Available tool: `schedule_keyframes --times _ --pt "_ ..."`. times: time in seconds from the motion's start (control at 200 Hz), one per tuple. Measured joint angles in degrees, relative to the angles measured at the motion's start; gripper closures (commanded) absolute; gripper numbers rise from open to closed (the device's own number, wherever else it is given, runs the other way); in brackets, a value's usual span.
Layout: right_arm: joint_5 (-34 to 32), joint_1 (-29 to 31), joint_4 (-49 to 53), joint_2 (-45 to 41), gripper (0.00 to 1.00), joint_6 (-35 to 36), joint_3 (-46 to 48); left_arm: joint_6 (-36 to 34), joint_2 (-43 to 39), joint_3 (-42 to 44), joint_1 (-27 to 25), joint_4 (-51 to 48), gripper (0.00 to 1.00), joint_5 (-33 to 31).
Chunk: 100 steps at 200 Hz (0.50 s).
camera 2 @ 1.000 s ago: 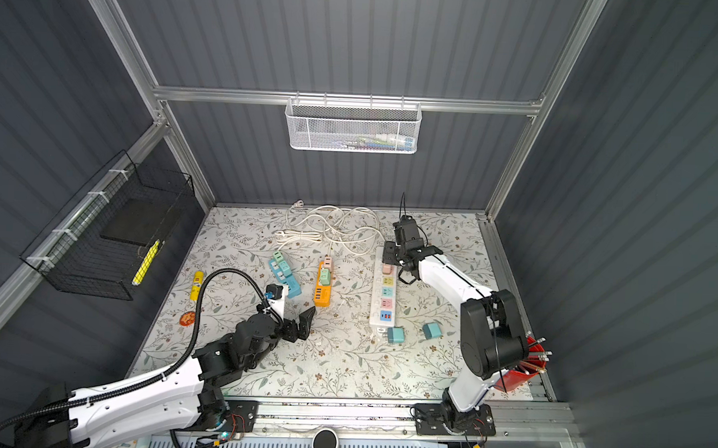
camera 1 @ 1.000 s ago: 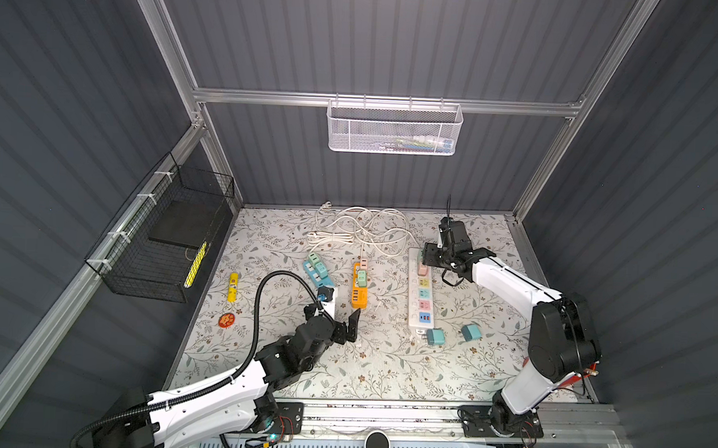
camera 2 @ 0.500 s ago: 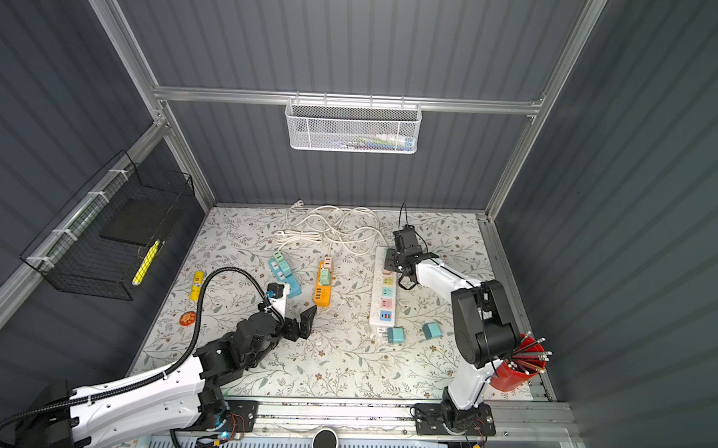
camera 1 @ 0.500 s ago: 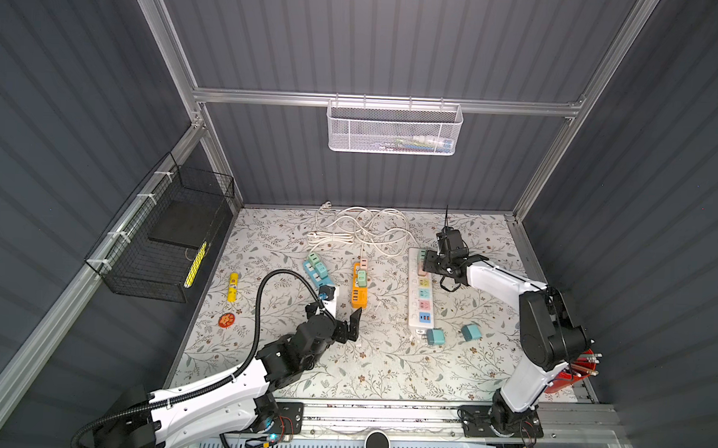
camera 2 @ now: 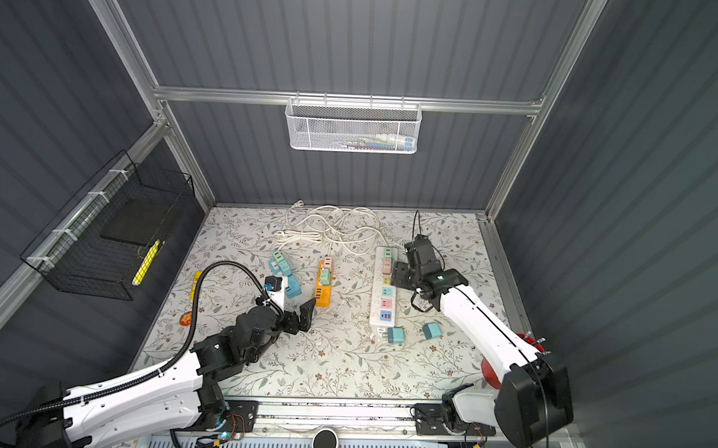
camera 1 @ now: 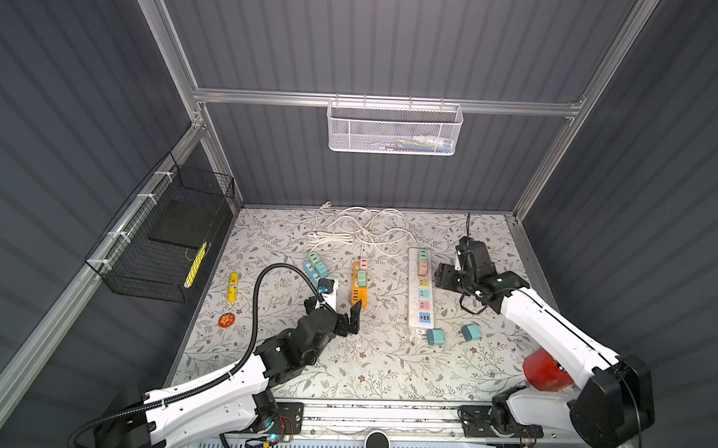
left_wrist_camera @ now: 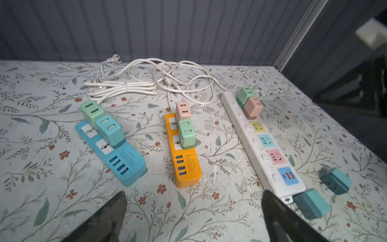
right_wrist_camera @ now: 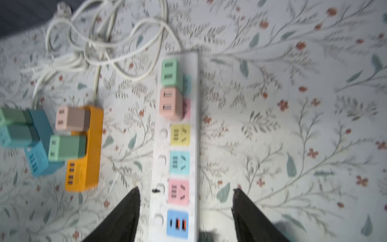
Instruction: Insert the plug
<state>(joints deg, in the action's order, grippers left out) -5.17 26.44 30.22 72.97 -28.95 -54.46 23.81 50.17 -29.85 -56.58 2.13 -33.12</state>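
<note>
1. The teal plug (camera 1: 435, 336) lies on its side just beside the near end of the white power strip (camera 1: 420, 292); a second teal plug (camera 1: 472, 332) lies near it, toward the right arm's side; neither is held.
2. The strip's long axis runs from the robot toward the back wall; a green adapter (right_wrist_camera: 169, 72) and a pink adapter (right_wrist_camera: 170, 102) fill its two far sockets; three sockets nearer the robot stand free.
3. The right gripper (right_wrist_camera: 186, 189) hovers above the strip, fingers apart on either side of it, gripping nothing; both plugs lie back from it, toward the robot.
4. The left gripper (left_wrist_camera: 193, 197) stands wide open and empty near the orange power strip (left_wrist_camera: 184, 150).
5. Judgement: the right arm is the nearer; it must draw back along the strip before closing on a plug.
</note>
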Motion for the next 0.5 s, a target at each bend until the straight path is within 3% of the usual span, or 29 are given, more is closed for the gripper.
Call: schedule_keyframes --times 0.155,0.255,0.5 --pt "2.9 6.4 5.5 -1.9 0.31 -3.5 8.5 1.1 6.3 -11.7 0.6 -7.8 0.00 0.6" --pt "3.6 7.6 7.9 -3.1 0.30 -5.5 11.8 2.8 11.4 -17.4 3.3 -11.3 0.00 6.7" --pt "4.1 7.8 8.3 -4.7 0.30 -7.0 13.5 8.0 19.6 -19.4 9.0 -15.5 0.00 19.1"
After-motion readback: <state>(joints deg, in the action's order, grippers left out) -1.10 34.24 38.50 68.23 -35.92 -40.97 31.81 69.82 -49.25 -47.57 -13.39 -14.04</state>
